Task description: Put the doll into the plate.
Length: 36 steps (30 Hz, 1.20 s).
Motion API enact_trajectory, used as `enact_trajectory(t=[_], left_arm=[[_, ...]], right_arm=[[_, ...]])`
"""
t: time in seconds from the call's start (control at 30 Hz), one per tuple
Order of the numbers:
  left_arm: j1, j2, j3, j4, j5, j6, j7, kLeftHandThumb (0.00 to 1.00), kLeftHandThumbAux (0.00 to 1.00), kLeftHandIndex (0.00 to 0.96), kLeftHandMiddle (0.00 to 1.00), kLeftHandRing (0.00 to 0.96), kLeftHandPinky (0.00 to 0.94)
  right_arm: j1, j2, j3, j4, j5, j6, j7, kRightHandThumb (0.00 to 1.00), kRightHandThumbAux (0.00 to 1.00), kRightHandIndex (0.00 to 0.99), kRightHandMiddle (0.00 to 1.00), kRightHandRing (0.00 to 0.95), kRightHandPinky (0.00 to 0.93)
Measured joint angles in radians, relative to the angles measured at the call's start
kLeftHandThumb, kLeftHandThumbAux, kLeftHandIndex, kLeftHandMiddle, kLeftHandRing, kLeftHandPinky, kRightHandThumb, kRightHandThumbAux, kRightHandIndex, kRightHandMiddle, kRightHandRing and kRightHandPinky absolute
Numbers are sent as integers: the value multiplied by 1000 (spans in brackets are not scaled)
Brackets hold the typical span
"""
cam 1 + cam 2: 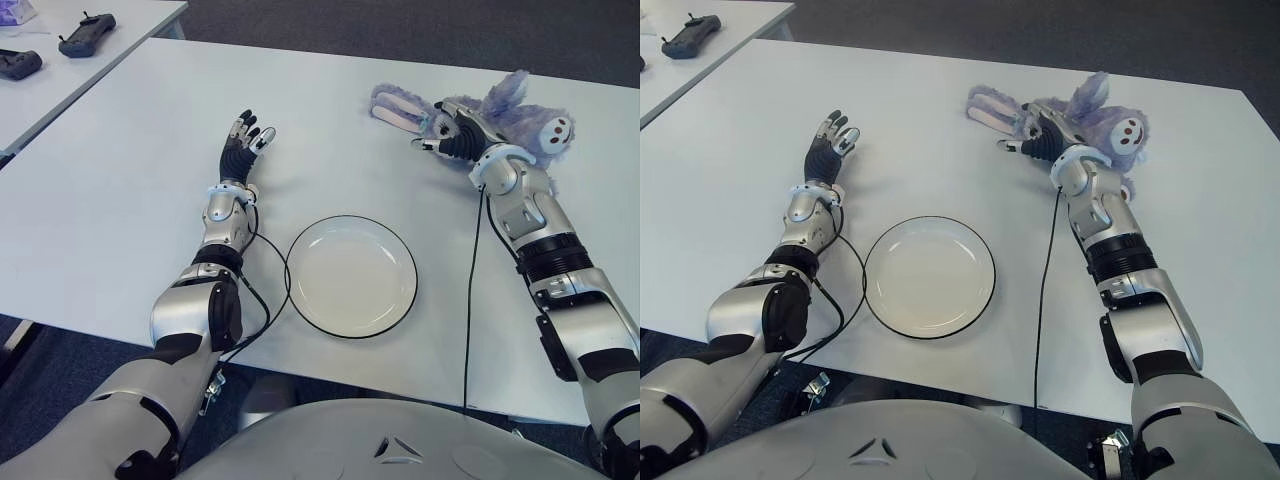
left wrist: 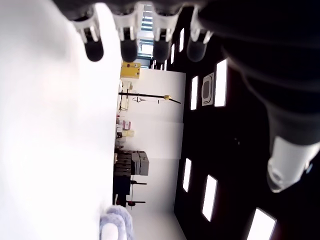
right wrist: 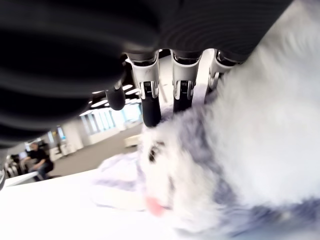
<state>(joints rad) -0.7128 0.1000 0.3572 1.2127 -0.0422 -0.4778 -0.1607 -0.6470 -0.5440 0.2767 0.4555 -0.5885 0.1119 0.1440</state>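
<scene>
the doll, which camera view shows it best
The right eye view shows the doll best: whole, lying on the table beyond the plate, with the right hand over it. The left eye view shows much the same. The right wrist view shows only its face and fur close up; the left wrist view catches a small bit.

Two head cameras look forward and down from above the plate (image 1: 351,276), both sharing the white table (image 1: 930,130) around it. Each wrist camera peers closely past its own fingers (image 2: 128,48), level with the tabletop.
</scene>
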Motion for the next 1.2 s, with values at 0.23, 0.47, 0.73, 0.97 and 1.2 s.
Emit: enact_trajectory(t=[0.23,0.47,0.73,0.97,1.2], left_arm=[[0,0,1,0,0,1,0,0,611,0,0,0,0],[0,-1,0,0,1,3,0,0,607,0,0,0,0],[0,-1,0,0,1,3,0,0,611,0,0,0,0],[0,0,0,0,1,4,0,0,624,0,0,0,0],[0,1,1,0,1,5,0,0,624,0,0,0,0]], right_arm=[[35,28,-3,-24,0,0,-44,211,369,15,0,0,0],[62,43,-11,-29,0,-10,-105,217,365,19,0,0,0],[76,43,-20,-36,1,-21,-126,221,379,8,0,2,0],[102,43,-31,-67,11,-39,-135,232,383,14,0,5,19],[169,52,-42,-183,23,-38,-128,254,397,28,0,6,39]])
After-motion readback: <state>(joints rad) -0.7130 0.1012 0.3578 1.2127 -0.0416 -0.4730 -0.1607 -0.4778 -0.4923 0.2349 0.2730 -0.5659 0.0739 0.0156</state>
